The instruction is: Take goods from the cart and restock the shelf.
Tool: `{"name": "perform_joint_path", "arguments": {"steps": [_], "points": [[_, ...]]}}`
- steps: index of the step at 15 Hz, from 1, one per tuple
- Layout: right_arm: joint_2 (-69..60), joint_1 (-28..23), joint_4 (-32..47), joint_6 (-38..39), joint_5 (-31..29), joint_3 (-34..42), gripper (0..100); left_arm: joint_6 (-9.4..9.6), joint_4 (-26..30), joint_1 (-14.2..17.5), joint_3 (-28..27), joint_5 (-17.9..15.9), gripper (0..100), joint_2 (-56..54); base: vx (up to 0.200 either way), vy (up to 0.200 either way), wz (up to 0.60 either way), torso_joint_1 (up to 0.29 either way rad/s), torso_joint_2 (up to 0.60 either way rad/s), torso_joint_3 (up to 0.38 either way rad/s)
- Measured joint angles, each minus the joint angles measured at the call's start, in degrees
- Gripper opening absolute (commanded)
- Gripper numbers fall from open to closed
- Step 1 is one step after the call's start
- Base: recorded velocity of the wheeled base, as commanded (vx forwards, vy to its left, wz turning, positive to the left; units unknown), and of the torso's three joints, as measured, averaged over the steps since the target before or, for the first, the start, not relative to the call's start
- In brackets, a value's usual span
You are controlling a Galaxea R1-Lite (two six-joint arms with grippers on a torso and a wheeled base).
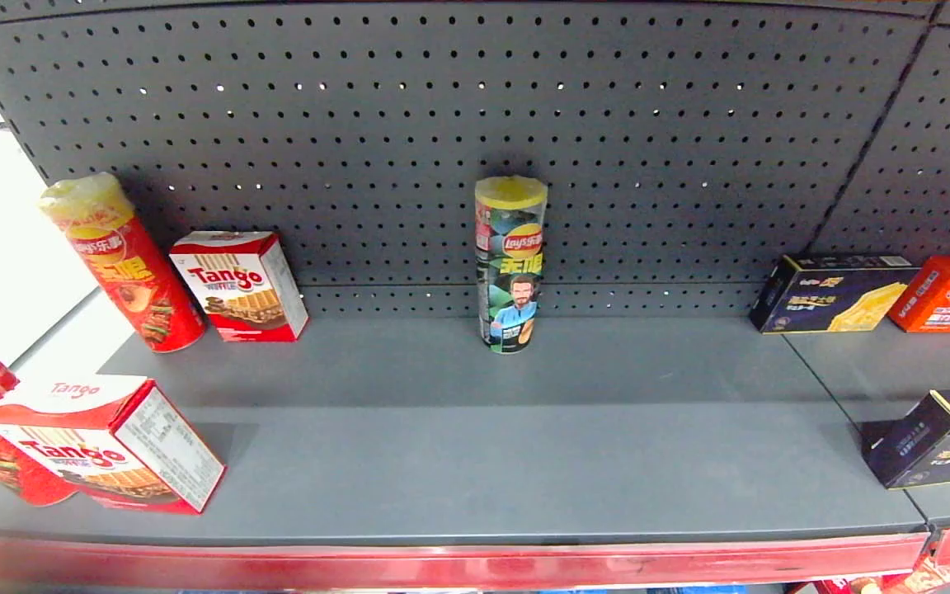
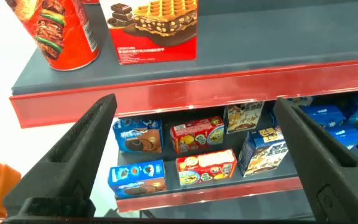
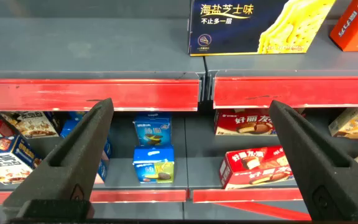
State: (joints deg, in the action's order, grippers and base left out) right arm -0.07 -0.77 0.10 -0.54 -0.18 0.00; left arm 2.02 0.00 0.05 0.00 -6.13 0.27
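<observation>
Shelf (image 1: pixel 475 462), grey with a red front strip (image 1: pixel 442 565), faces both grippers. Left gripper (image 2: pixel 194 102) jaws wide apart, level with the strip, just below a red chip can (image 2: pixel 67 31) and a wafer box (image 2: pixel 154 28) at near left. Right gripper (image 3: pixel 191 104) jaws wide apart too, below a dark box (image 3: pixel 260 25) at near right. Green chip can (image 1: pixel 511 264) stands upright far centre, against the pegboard (image 1: pixel 475 99). Small snack boxes (image 2: pixel 205 167) sit on lower shelves.
</observation>
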Motion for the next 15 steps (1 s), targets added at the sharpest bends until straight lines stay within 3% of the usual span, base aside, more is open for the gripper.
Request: {"name": "perform_joint_path", "arguments": {"steps": [4, 15], "points": [[0.0, 0.0, 0.0, 0.0, 0.0, 0.0, 100, 0.0, 0.0, 0.0, 0.0, 0.0, 100, 0.0, 0.0, 0.0, 0.0, 0.0, 0.0, 0.0], [0.0, 0.0, 0.0, 0.0, -0.2, 0.0, 100, 0.09, 0.0, 0.0, 0.0, -0.1, 100, 0.0, 0.0, 0.0, 0.6, 0.001, 0.0, 0.001]]}}
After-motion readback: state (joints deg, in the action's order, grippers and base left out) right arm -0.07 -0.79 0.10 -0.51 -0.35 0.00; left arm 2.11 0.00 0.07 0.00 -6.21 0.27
